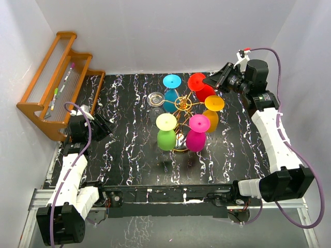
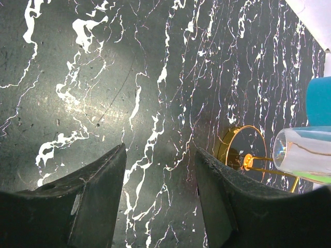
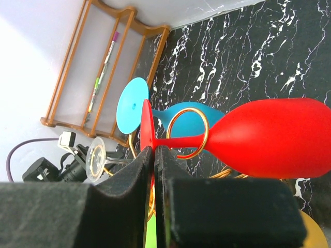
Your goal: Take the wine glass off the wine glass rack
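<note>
my right tool (image 3: 154,153) pinching foot of red wine glass (image 3: 274,137), stem in ring loop on far-right side of wine glass rack (image 1: 182,107), my left tool (image 2: 160,170) spread, over surface (image 2: 93,77) left of rack

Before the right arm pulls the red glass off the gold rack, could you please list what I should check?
1. Right fingers shut on the red glass foot: ok.
2. Stem free of the rack loop: not ok, it runs through the ring.
3. Gap to the blue glass: ok in the top view.
4. Left fingers bracing the rack: not ok, open over the table.
5. Grip firmness: cannot tell.
</note>
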You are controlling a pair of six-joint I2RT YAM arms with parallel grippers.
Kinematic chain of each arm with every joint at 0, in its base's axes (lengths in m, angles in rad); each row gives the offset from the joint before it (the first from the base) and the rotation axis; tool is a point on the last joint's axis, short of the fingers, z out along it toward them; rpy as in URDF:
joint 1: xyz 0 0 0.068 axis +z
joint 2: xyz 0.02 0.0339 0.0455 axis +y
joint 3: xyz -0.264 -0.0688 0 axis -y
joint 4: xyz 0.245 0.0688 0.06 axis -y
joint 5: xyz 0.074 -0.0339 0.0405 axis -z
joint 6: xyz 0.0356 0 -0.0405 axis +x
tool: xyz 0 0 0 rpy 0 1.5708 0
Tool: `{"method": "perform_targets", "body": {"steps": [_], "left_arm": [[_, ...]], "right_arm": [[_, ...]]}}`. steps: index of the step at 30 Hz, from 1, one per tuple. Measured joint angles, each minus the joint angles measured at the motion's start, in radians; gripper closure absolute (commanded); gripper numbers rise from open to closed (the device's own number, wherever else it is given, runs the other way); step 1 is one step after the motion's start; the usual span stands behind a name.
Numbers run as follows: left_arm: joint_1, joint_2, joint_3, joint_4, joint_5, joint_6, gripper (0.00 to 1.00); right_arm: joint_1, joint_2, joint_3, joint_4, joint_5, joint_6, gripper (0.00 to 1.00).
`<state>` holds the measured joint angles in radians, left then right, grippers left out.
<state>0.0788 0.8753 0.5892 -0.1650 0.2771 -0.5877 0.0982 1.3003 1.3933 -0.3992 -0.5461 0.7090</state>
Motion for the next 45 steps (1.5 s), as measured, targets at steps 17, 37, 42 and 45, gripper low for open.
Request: {"method": "perform_targets", "body": {"steps": [17, 37, 42, 45], "left_arm": [[0.0, 0.0, 0.0, 0.0, 0.0, 0.0, 0.46], [0.0, 0.0, 0.0, -0.001, 0.0, 0.0, 0.46], [0.0, 0.0, 0.0, -0.001, 0.0, 0.0, 0.46], [0.0, 0.0, 0.0, -0.001, 0.0, 0.0, 0.46]], "right_arm": [[-0.002, 0.063, -0.008, 0.012, -0.134, 0.013, 0.92], [-0.002, -0.056, -0.083, 0.005, -0.039, 0.029, 0.92], [-0.002, -0.093, -0.073, -0.018, 0.075, 0.017, 0.92], [-0.002, -0.094, -0.06, -0.028, 0.136, 0.003, 0.92]]}}
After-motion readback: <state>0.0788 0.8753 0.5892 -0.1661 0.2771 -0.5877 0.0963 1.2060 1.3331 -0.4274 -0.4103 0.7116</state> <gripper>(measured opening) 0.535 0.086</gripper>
